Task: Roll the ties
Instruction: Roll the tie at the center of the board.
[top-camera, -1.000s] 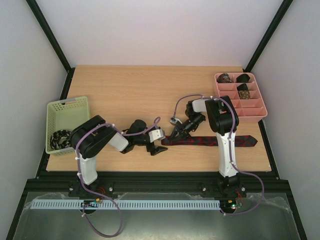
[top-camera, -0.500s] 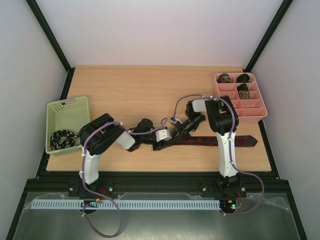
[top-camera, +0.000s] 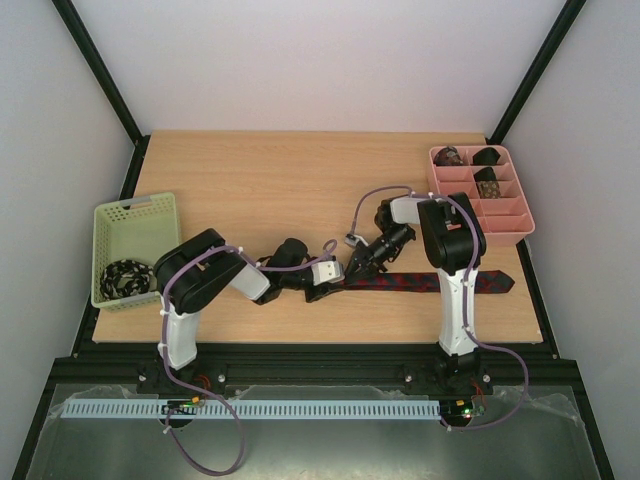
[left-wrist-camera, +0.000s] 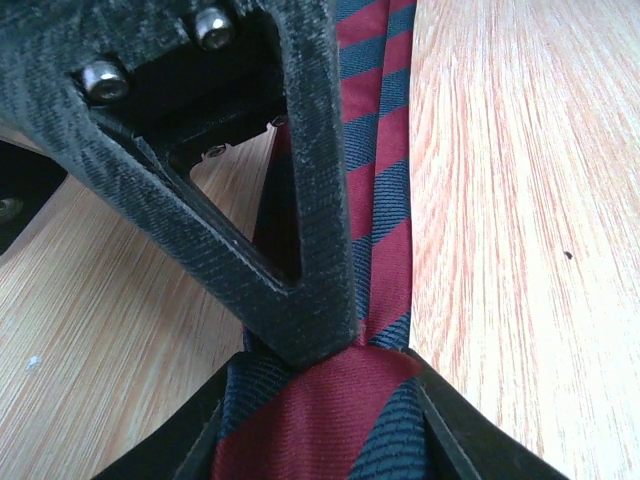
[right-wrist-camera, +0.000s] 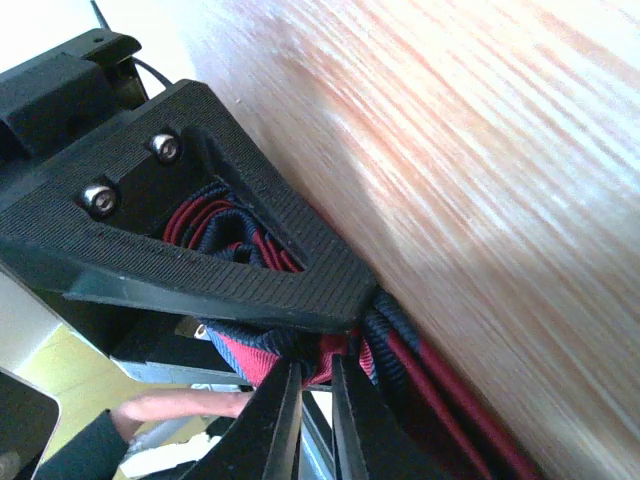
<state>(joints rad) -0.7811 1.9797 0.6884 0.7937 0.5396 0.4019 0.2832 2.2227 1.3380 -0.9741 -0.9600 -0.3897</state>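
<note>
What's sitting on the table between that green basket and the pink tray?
Seen from overhead, both arms meet there: the left gripper and right gripper hold the left end of a dark red, navy striped tie lying flat.

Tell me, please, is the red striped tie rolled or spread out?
Mostly spread: the tie lies stretched along the table, one end bunched in the right gripper.

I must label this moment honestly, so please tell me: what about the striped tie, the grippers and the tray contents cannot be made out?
The striped tie: left end hidden by the left gripper and right gripper; top view.
Left gripper's hold: fingertips cut off by the bottom edge; left wrist view.
Table: blurred; right wrist view.
Rolled ties in the pink tray: patterns too small; top view.
</note>
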